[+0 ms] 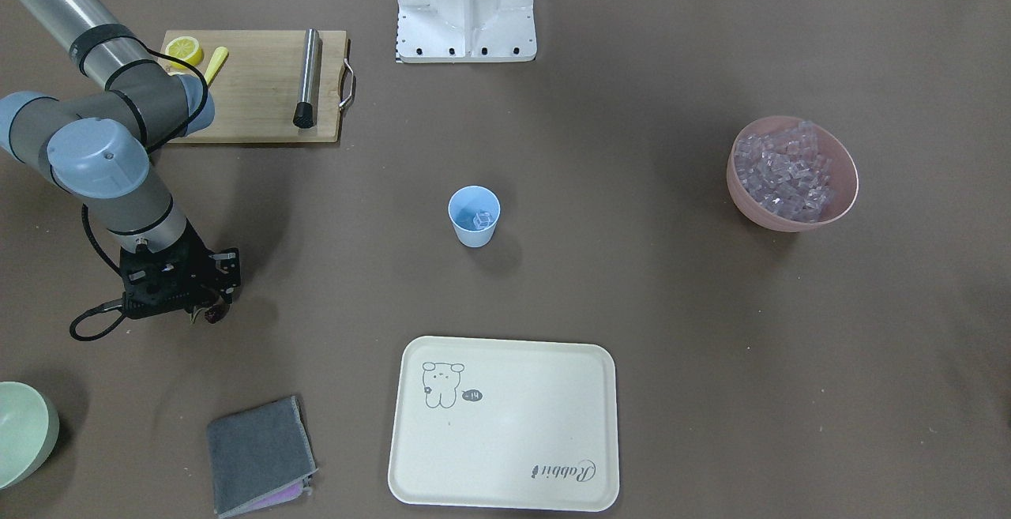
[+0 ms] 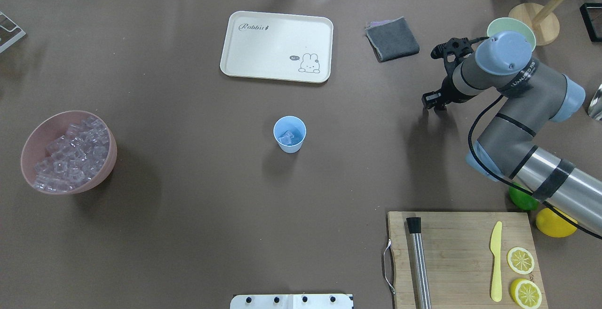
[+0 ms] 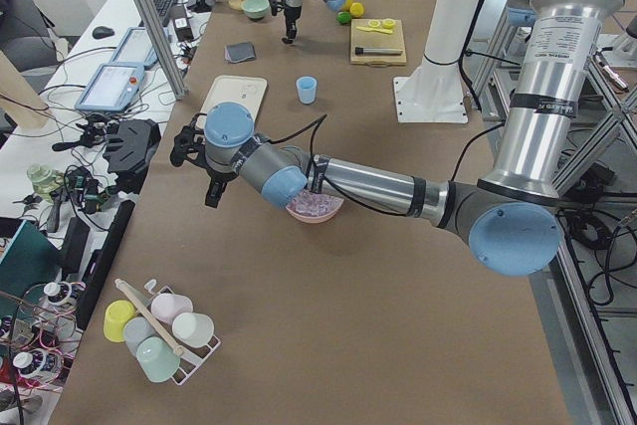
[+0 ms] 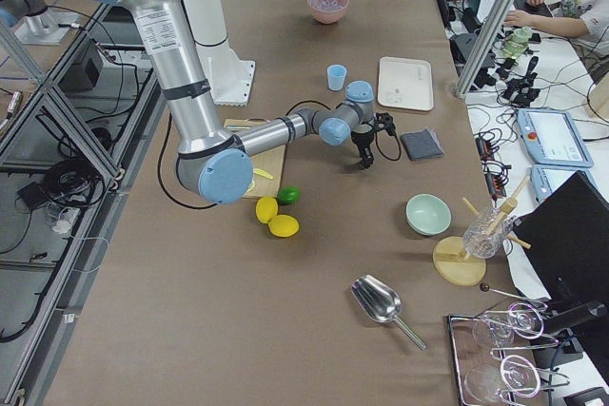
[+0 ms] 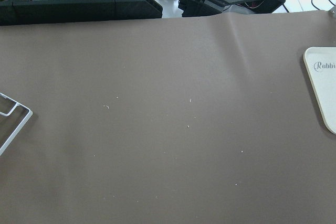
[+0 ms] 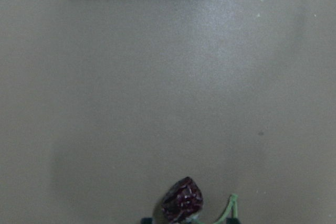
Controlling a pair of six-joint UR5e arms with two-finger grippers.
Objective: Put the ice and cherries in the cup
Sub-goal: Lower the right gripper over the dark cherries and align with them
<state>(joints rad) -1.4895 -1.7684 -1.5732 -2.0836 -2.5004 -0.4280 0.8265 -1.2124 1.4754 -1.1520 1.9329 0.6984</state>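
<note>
The light blue cup [image 1: 474, 216] stands upright mid-table with an ice cube [image 2: 288, 138] inside. More ice [image 1: 786, 171] fills the pink bowl [image 2: 28, 139]. My right gripper [image 1: 207, 310] points down just above the table, well off to the cup's side and near the grey cloth. It is closing on a dark red cherry; the cherry and a green stem show at its tip. My left gripper [image 3: 204, 168] hovers over the table beyond the pink bowl. It shows only in the exterior left view, so I cannot tell its state.
A cream tray [image 2: 277, 45] lies beyond the cup. The grey cloth [image 2: 392, 39] and a pale green bowl [image 1: 24, 432] sit near the right gripper. A cutting board [image 2: 463, 257] holds a steel muddler, a yellow knife and lemon slices. A lime [image 4: 288, 195] and lemons lie beside it.
</note>
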